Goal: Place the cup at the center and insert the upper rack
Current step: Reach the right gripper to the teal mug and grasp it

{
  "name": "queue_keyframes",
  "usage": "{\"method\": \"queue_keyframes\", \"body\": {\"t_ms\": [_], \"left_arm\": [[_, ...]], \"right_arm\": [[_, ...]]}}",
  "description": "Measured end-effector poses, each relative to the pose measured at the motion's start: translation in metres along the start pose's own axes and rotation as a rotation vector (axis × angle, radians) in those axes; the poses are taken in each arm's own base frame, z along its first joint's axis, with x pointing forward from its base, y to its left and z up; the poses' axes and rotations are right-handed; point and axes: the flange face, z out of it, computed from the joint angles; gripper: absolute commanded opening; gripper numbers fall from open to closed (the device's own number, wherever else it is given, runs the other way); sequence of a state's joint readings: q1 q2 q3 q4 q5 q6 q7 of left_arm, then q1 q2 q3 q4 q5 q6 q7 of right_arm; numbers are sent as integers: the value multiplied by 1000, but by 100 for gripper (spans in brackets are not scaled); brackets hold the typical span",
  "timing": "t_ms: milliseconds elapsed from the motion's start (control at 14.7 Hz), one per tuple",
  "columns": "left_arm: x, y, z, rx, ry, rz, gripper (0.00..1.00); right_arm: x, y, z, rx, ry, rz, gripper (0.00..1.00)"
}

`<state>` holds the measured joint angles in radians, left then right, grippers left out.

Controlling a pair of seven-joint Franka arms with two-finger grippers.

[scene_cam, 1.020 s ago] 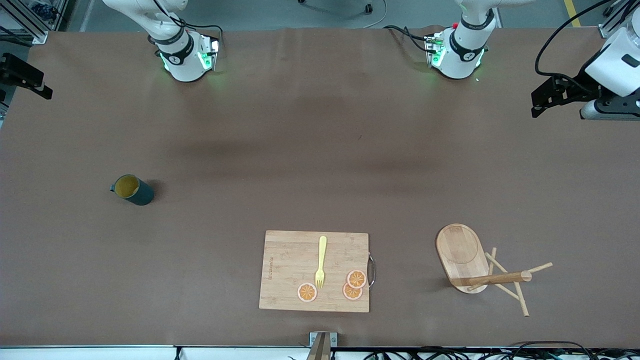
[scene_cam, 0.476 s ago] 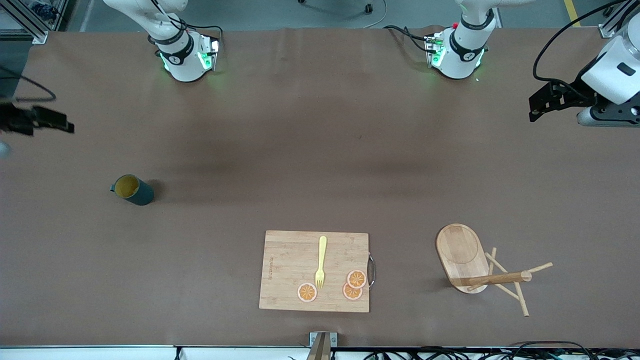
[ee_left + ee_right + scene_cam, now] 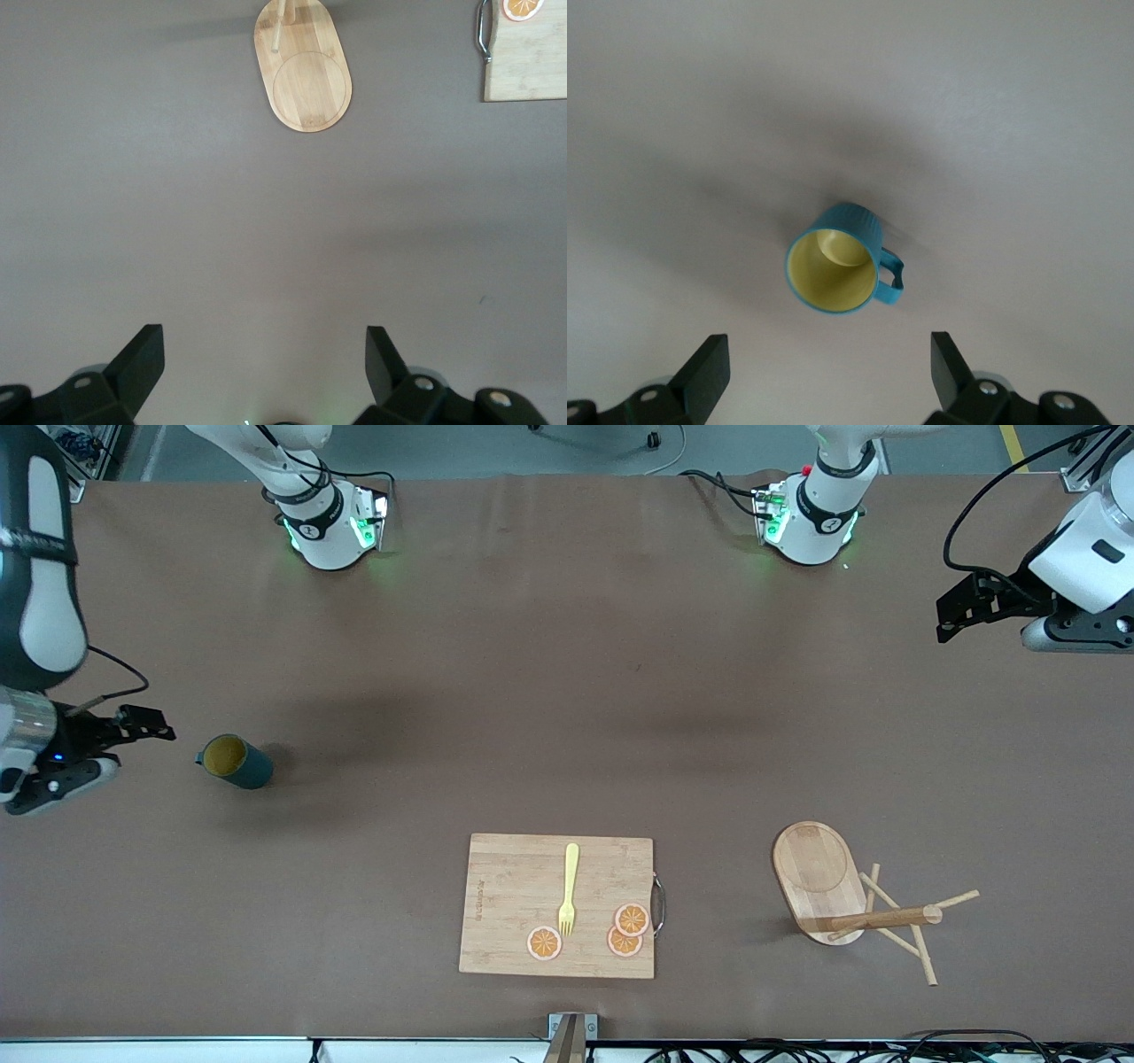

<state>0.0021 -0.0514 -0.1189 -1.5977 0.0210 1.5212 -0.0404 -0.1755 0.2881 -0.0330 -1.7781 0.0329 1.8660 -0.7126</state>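
- We see the cup (image 3: 235, 761) standing upright on the brown counter (image 3: 532, 691), toward the right arm's end. It is dark teal outside and yellow inside.
- In the right wrist view the cup (image 3: 837, 270) has nothing in it, and its handle sticks out to one side.
- We see the right hand (image 3: 146, 724) up in the air just beside the cup, not touching it. Its handle points toward this hand.
- In the right wrist view the right hand (image 3: 824, 372) has its two fingers (image 3: 709, 363) wide apart, and it holds nothing.
- We see the cutting board (image 3: 556, 905) lying flat, nearer to the front camera than the cup and well apart from it.
- A yellow fork (image 3: 569, 889) and three orange slices (image 3: 632, 919) lie on the cutting board.
- We see the upper rack (image 3: 842, 895) standing upright, well apart from the cup, toward the left arm's end of the counter.
- Its oval base lies flat, and its post and thin sticks point up.
- We see the left hand (image 3: 961, 607) up over the bare counter at the left arm's end, very far from the cup.
- In the left wrist view the left hand (image 3: 261, 372) has its fingers (image 3: 142, 359) wide apart and holds nothing. The upper rack's base (image 3: 303, 75) shows well ahead of it.
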Motion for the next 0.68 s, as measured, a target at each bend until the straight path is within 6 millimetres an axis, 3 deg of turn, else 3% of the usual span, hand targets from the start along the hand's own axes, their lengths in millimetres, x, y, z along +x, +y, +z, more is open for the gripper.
{"method": "queue_keyframes", "body": {"t_ms": [136, 544, 612, 680], "left_arm": [[1, 0, 2, -1, -2, 1, 100], [9, 1, 14, -4, -4, 3, 100], [11, 1, 16, -4, -6, 3, 100], [11, 1, 17, -4, -9, 3, 100]], "right_arm": [[-4, 1, 43, -17, 17, -86, 100], [-4, 5, 116, -108, 87, -267, 99], [-3, 6, 129, -106, 83, -272, 91], [-4, 8, 140, -106, 81, -271, 65]]}}
